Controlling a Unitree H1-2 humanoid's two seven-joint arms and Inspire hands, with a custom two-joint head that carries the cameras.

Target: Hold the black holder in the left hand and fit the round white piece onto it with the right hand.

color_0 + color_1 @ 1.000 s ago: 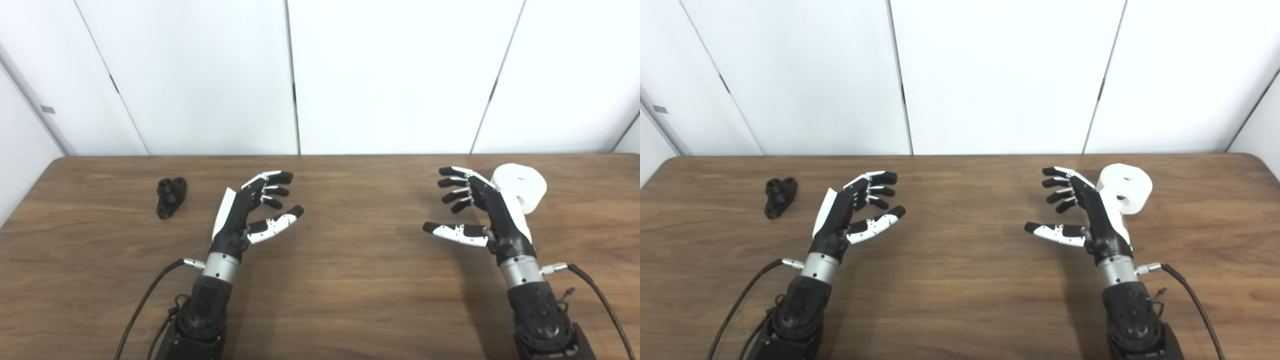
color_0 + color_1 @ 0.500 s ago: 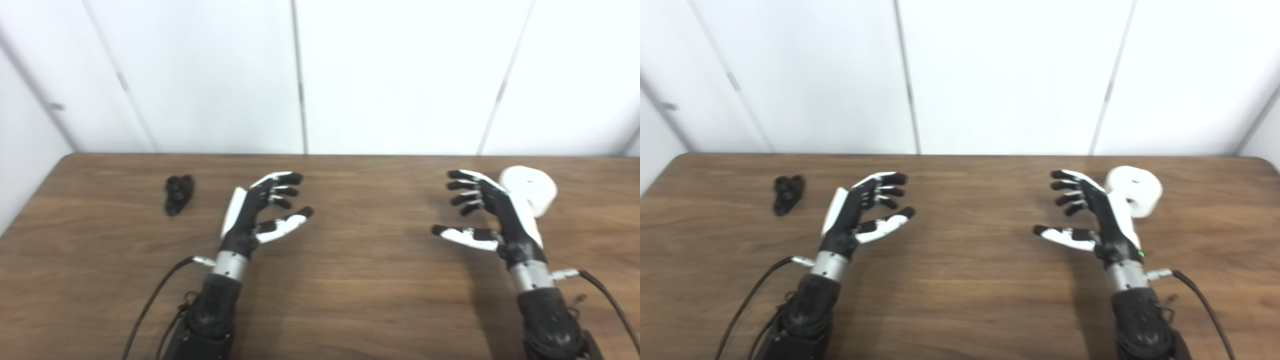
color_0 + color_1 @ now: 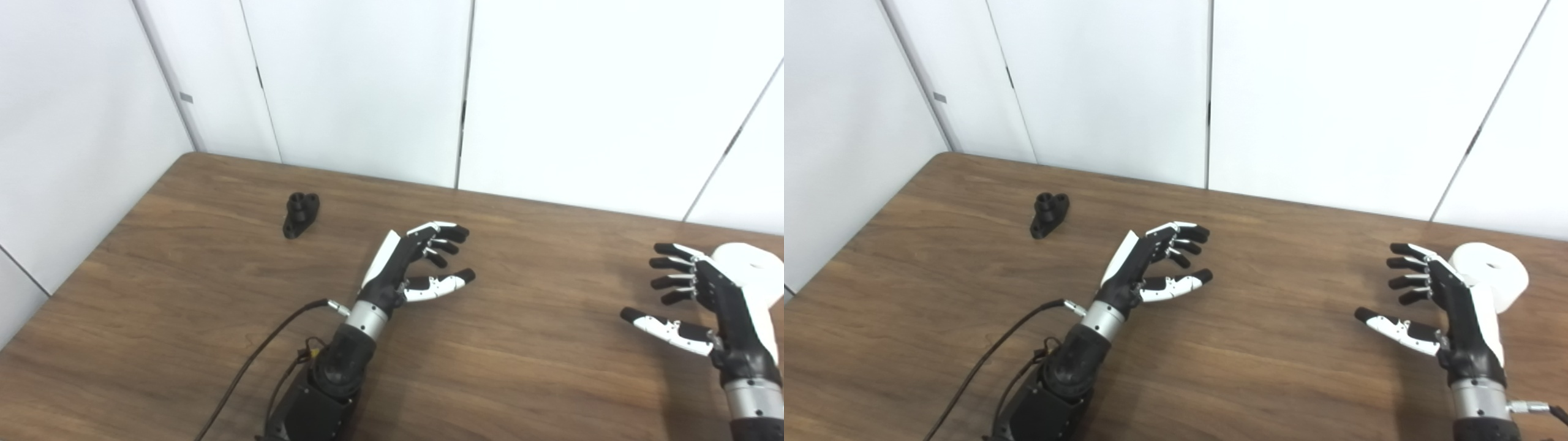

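A brown wooden table (image 3: 184,294) fills the lower part of both views, with plain white wall panels (image 3: 355,86) behind it. Nothing on it works as a container; the two task pieces lie bare on the wood.

The black holder (image 3: 301,214) sits in the upper left part of the picture, near the table's far left corner. It is small and dark, with a flat elongated base and a short round post rising from it; finer detail is too small to make out. It rests alone, well apart from either hand.

The round white piece (image 3: 1494,280) is at the far right of the frame, by the right edge. It looks like a thick white roll lying flat, with a small hole in the middle of its top face. Part of it is hidden behind the right hand.

The left hand (image 3: 409,267) hangs around the middle of the picture, to the lower right of the holder. Its fingers are spread and lightly curled, thumb pointing right, holding nothing. A black cable (image 3: 257,367) runs from its wrist toward the bottom edge.

The right hand (image 3: 1439,306) is at the lower right, just beside the white piece on its left. Its fingers are apart and point left, thumb stretched out below them, with nothing in its grasp.
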